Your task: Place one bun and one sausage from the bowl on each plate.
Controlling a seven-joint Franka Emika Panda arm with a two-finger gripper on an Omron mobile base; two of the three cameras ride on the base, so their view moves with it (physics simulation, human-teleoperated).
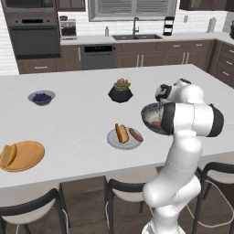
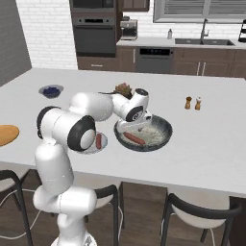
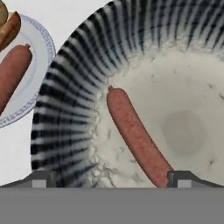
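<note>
- Right, my gripper [image 3: 109,179] hangs over the bowl [image 3: 65,100], fingers spread wide, nothing held.
- One sausage [image 3: 138,138] lies on the bowl's pale floor, its end by my right fingertip [image 3: 186,179].
- I reckon it's light, smooth, roll-prone: pinch mid-length, across the width.
- Orange plate [image 1: 29,155] has only a bun [image 1: 7,154].

On the counter [image 1: 73,119], the bowl [image 2: 163,136] at frame centre of the right base view holds 1 sausage [image 2: 134,139]. In the left base view, the centre plate [image 1: 114,141] carries 1 bun [image 1: 121,133] and 1 sausage [image 1: 135,134]; the lower-left plate [image 1: 32,153] carries 1 bun [image 1: 7,155].
</note>
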